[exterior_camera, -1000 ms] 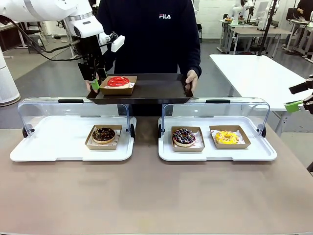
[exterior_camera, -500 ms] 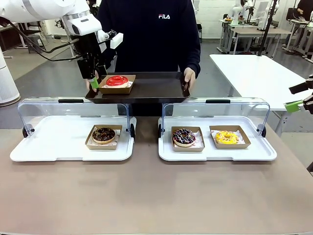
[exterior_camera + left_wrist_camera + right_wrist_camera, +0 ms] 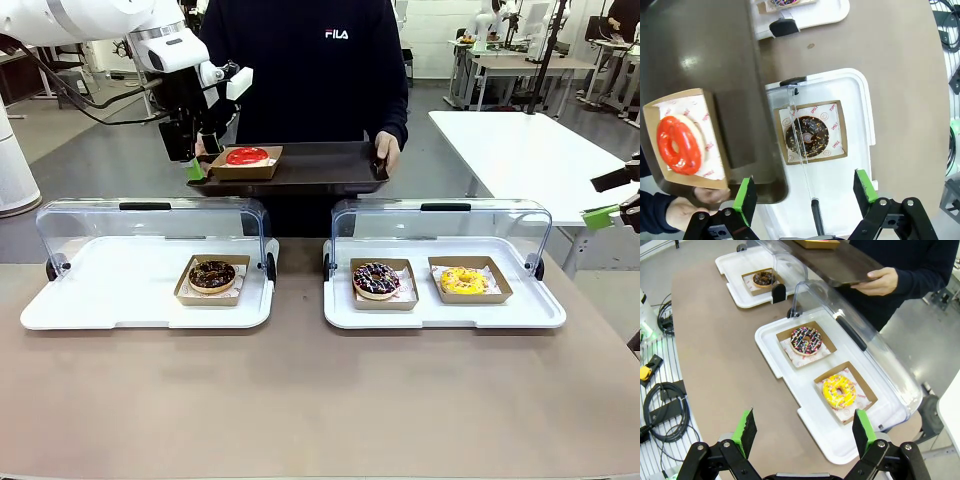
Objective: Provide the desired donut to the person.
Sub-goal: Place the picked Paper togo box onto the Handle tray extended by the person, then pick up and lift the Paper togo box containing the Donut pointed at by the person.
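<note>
Bright, even overhead light is seen in all views; nothing is left dim. The front view is rendered sharp, with faint soft shadows cast under the white trays (image 3: 100,290) on the table (image 3: 300,400). Pale glare streaks are picked up along the top curve of the clear lids (image 3: 150,222). In the left wrist view a washed-out reflection is shown on the dark tray (image 3: 700,70), upper left of the frame, and a glossy sheen on the red donut (image 3: 680,145). Barrel distortion is noted in both wrist views: table edges are bowed toward the corners.
</note>
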Controlling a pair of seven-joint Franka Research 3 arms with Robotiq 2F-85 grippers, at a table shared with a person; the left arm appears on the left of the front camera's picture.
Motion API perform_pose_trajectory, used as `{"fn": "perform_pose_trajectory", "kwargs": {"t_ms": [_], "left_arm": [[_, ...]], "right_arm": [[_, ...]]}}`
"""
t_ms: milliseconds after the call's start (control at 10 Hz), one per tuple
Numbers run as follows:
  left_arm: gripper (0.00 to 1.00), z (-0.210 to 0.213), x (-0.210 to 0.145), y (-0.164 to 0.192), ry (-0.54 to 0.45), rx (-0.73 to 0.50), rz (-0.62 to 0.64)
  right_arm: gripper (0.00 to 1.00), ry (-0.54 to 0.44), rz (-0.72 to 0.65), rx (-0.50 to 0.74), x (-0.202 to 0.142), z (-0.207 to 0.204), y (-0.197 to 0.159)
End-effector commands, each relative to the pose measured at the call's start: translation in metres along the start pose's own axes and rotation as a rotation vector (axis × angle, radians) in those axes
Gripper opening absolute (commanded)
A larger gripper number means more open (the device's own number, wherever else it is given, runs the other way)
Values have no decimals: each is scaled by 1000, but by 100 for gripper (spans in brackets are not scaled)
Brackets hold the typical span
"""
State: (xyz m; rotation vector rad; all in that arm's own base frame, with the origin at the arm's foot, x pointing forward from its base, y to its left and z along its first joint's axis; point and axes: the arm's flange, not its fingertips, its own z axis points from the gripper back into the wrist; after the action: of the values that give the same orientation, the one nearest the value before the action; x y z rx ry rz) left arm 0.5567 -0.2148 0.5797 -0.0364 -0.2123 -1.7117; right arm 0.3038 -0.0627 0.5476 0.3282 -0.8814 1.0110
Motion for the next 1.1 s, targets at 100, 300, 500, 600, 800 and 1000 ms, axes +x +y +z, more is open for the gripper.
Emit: {"fn": "perform_pose_trajectory", "kwargs": {"t_ms": [100,300,500,600,800,1000], "left_arm": [[100,0,0,0,11,5,0],[100,0,0,0,11,5,0],[100,0,0,0,11,5,0],[100,0,0,0,11,5,0],[100,0,0,0,11,5,0],[100,15,-3,-18,-23,6,10]], "right_arm": [[100,-18,1,10,0,-1,-1],[100,-18,1,10,0,-1,-1],[100,-18,1,10,0,-1,-1],[100,-18,1,10,0,-1,-1],[100,-18,1,10,0,-1,-1],[100,-18,1,10,0,-1,-1]]}}
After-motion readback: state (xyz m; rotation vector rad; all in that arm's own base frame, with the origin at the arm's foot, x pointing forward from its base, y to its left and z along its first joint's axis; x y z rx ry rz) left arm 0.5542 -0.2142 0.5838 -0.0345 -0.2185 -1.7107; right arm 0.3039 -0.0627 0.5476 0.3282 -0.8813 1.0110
